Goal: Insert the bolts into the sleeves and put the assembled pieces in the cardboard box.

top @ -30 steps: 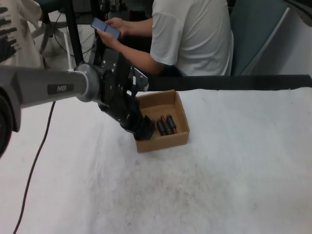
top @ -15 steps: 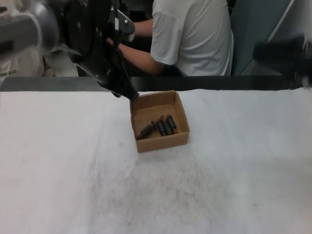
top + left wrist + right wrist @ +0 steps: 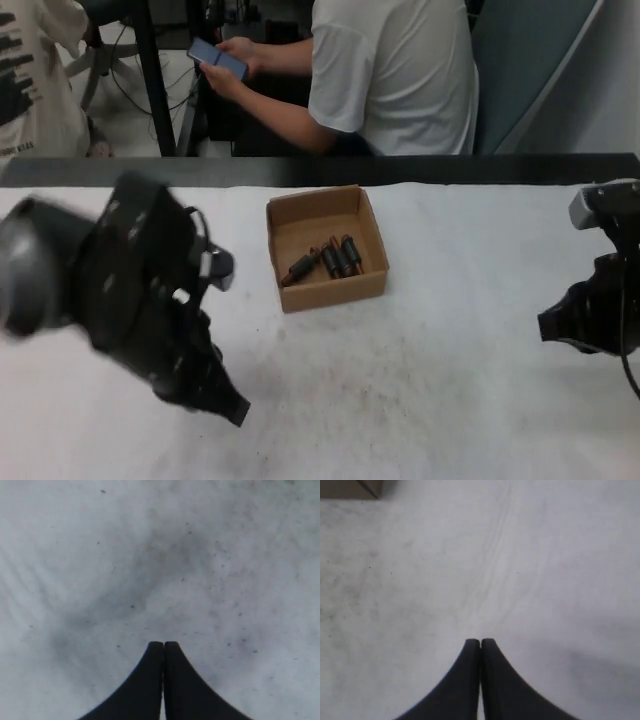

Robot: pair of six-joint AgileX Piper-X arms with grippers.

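- Shows the assembled pieces [image 3: 335, 258] lying together inside the cardboard box [image 3: 330, 290], apparently dropped there as finished work
- Finds the left gripper [image 3: 163, 644] pinched closed on nothing, low over the white cloth [image 3: 420, 400], well apart from the box, still moving
- Finds the right gripper [image 3: 480, 641] likewise closed and empty, at the opposite side
- Turns up no legible label on box or pieces

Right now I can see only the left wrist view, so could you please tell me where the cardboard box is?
Observer: The cardboard box stands ahead and to the right of the left gripper.
Operator: Is anything in it?
Observer: Several dark assembled pieces lie in its near half.
Operator: And the right gripper?
Observer: The right gripper is shut on nothing, above the white cloth.
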